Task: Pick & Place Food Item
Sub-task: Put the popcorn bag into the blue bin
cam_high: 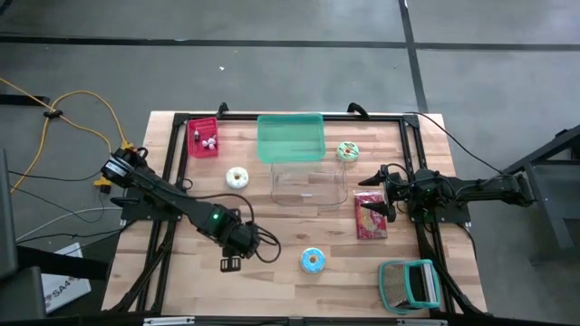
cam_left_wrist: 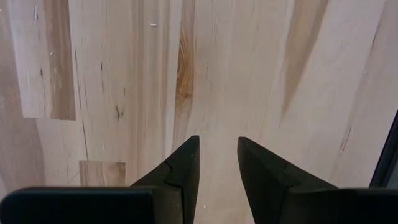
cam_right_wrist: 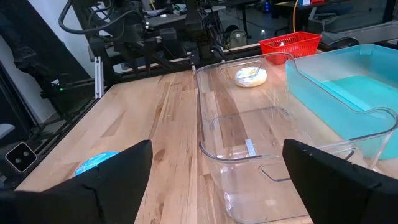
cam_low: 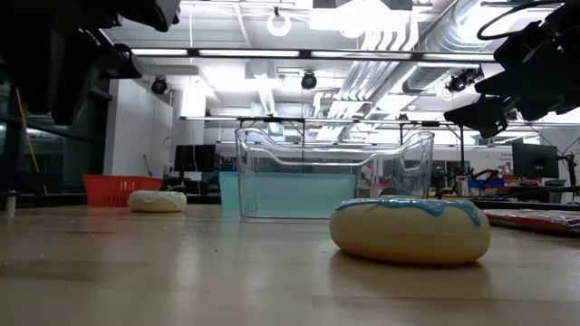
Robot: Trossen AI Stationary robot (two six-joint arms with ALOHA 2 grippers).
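Approach step: nothing grasped yet.
Right end effector (cam_high: 379,190) spread wide beside the red packet (cam_high: 370,217); left end effector (cam_high: 230,263) narrowly apart, empty, over bare tabletop (cam_high: 272,281); next, descend onto a food item.

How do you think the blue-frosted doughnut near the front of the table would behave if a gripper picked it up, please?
The blue-frosted doughnut lies flat on its broad underside, so it probably won't roll. Its rounded, glossy sides suggest fingers could slip. It looks like a light toy, likely easy to lift.
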